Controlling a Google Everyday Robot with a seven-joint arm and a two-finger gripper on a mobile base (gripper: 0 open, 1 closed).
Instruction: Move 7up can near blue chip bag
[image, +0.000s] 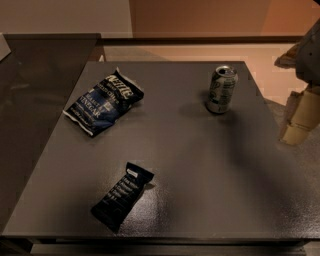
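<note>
The 7up can (222, 89) stands upright on the dark grey table (200, 165), at its far right. The blue chip bag (104, 101) lies flat at the far left of the table, well apart from the can. My gripper (299, 118) hangs at the right edge of the view, beyond the table's right edge. It is to the right of the can, a little nearer the camera, and holds nothing that I can see. Part of the arm (309, 50) shows above it.
A narrow near-black bar packet (122, 196) lies near the table's front edge, left of centre. A second dark surface (35, 75) adjoins the table on the left. An orange-tan wall and floor lie behind.
</note>
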